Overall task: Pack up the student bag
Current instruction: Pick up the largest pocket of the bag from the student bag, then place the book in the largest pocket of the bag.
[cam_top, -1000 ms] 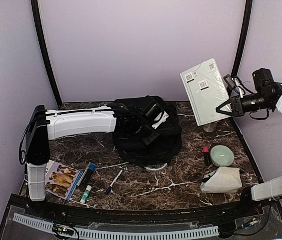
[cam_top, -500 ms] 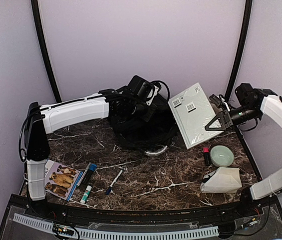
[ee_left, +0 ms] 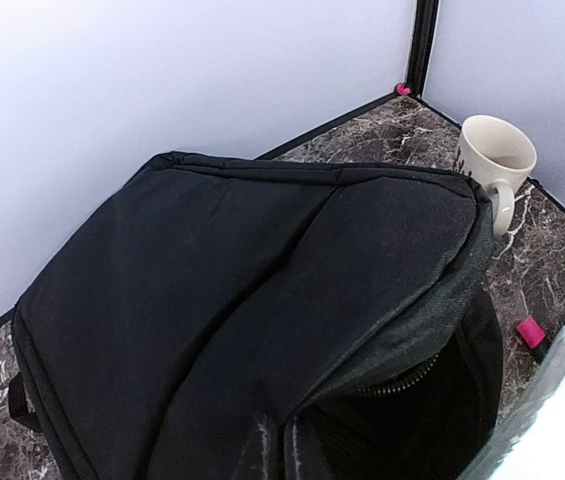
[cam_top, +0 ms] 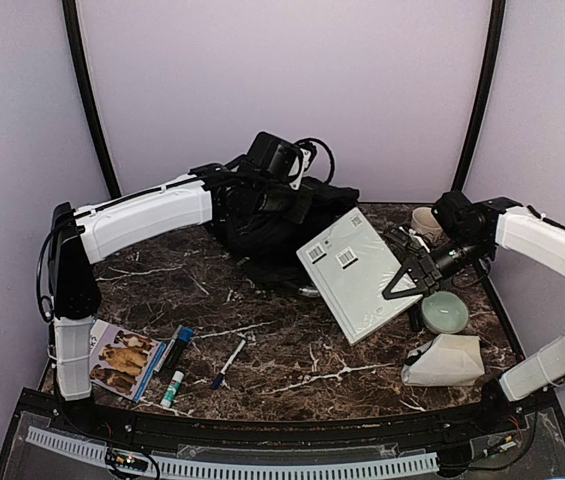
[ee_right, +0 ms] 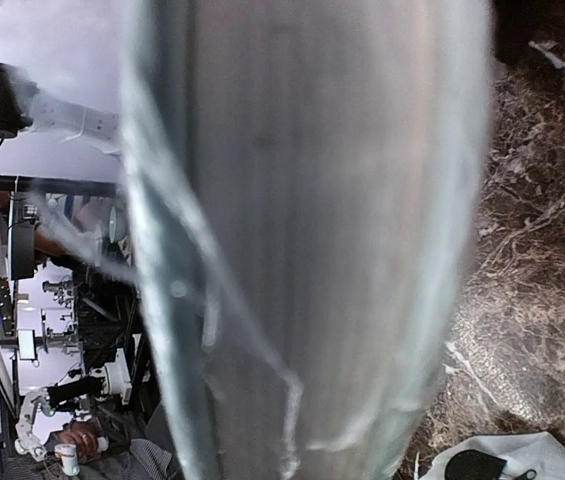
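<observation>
A: Starting at the left of the table (cam_top: pixel 362 385), a booklet with dog pictures (cam_top: pixel 122 360) is lying at the near corner. Just beside it, a dark marker (cam_top: pixel 175 348), a glue stick (cam_top: pixel 172 388) and a pen (cam_top: pixel 228 363) are lying loose on the marble.

B: Above them the left arm is reaching toward the back. The left end effector (cam_top: pixel 274 200) is pinched fully closed on the fabric at the top of the student bag (cam_top: pixel 257 235), though from overhead its fingers are getting lost against the black cloth.

A: So the student bag is sitting at the back centre of the table, with its top held up off the surface. The left wrist view is looking down its black panel, and a zip edge is showing at a dark opening on the lower right.

B: Moving right, the right end effector (cam_top: pixel 394 290) is gripping a flat pale green book (cam_top: pixel 357 272) by its right edge. The book is wrapped in clear plastic and carrying two barcode labels.

A: It is hanging tilted, its upper-left corner just beside the bag. Whether they are touching, I cannot tell.

B: Further right, a cream mug (cam_top: pixel 424 220) is standing upright at the back. A green bowl (cam_top: pixel 446 312) is sitting just right of the book with a pink-tipped stick (ee_left: pixel 530 333) beside it, and a white folded bundle (cam_top: pixel 445 362) is lying nearer us.
</observation>
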